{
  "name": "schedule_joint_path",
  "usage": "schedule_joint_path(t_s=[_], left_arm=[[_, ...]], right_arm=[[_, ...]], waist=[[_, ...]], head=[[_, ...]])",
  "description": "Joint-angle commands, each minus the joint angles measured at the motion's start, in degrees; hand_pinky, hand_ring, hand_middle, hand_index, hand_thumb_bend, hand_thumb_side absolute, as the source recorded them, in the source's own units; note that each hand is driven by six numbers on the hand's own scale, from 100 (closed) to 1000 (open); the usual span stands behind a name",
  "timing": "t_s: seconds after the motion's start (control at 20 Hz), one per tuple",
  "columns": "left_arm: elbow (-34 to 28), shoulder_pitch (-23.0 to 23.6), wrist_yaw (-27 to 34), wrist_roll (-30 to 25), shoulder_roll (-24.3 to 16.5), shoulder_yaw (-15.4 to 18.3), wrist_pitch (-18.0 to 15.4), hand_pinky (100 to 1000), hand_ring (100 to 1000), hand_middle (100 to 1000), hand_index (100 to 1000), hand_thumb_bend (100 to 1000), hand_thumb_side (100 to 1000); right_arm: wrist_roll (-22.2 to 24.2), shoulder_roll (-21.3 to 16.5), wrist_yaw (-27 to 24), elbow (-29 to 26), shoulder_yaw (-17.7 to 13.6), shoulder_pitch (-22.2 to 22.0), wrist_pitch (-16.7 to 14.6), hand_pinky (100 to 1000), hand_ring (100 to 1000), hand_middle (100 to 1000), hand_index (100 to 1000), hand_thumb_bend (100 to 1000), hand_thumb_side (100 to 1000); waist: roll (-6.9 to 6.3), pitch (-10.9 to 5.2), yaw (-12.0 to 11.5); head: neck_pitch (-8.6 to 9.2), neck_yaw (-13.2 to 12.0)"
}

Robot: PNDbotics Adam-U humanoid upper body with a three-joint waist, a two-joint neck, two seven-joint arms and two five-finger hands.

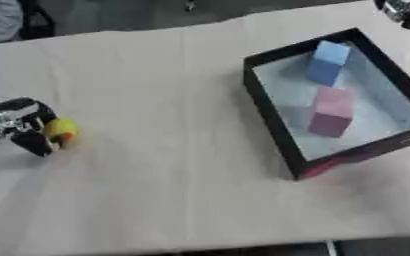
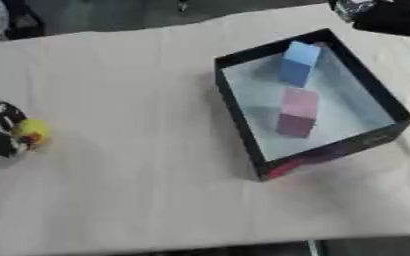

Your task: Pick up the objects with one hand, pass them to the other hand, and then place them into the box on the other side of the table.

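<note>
At the table's (image 1: 173,100) left edge, the left hand (image 1: 16,125) has its fingers curled around a small yellow ball (image 1: 61,130), which sits at the hand's right side, just above the tabletop. The right hand (image 2: 375,12) shows dimly at the upper right corner; whether its fingers are spread cannot be told. The black box (image 1: 270,120) holds a blue block (image 1: 328,62) and a pink block (image 1: 332,111).
</note>
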State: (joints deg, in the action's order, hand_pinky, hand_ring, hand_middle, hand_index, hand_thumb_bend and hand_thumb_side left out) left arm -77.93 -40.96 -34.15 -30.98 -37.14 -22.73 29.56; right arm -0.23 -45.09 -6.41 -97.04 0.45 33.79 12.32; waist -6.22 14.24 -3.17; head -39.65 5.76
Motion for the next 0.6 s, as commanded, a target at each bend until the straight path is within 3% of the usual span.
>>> schedule_joint_path(t_s=[0.05, 0.3, 0.6], left_arm=[[-3.5, -0.2, 0.9, 1.0, -3.2, 1.7, 0.2, 822, 758, 680, 563, 124, 100], [-8.2, 0.7, 1.8, 1.7, -4.5, 3.3, 0.5, 821, 753, 672, 574, 161, 100], [-15.1, 2.1, 5.1, 4.5, -4.5, 6.5, 0.6, 836, 750, 670, 583, 100, 100]], right_arm=[[0.1, -1.1, -0.3, -0.4, -0.8, 1.0, -0.3, 918, 870, 810, 850, 321, 223], [0.1, -1.1, -0.7, -0.7, -0.7, 1.1, -0.3, 918, 869, 809, 848, 319, 220], [1.0, -0.9, -1.1, -1.9, 0.4, 2.1, -0.4, 918, 873, 813, 852, 320, 217]], waist=[[0.13, -1.02, -0.1], [0.16, -1.23, -0.3], [0.38, -1.4, -0.6]], head=[[0.4, 0.3], [0.48, 0.7], [0.8, 1.5]])
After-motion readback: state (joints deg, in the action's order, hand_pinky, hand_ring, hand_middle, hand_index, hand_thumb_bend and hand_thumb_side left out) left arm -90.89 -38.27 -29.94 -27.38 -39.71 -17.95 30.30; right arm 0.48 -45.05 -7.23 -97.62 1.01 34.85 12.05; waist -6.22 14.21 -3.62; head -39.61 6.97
